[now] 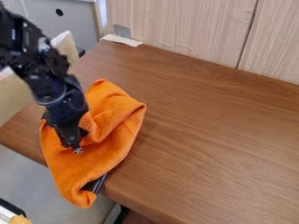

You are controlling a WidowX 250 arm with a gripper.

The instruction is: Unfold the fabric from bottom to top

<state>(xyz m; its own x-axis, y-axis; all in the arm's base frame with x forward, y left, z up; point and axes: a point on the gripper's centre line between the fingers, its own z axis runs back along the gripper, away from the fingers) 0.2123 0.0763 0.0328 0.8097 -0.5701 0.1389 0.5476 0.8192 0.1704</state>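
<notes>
While the gripper (pixel 76 149) points down at the orange cloth (pixel 114 142), how far open and whether holding anything impossible to tell, the cloth crumpled in the left and lower left of the frame, partly over the table (pixel 210 135) edge.

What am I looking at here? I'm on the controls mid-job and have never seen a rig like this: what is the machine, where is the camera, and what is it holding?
The machine is one black robot arm, entering from the upper left and ending in a gripper. The single picture comes from a fixed camera looking down at a slant on a wooden table. On it lies an orange cloth, rumpled and folded, its lower end hanging past the edge. The gripper is down at the cloth, but I can't tell whether it grips it.
</notes>
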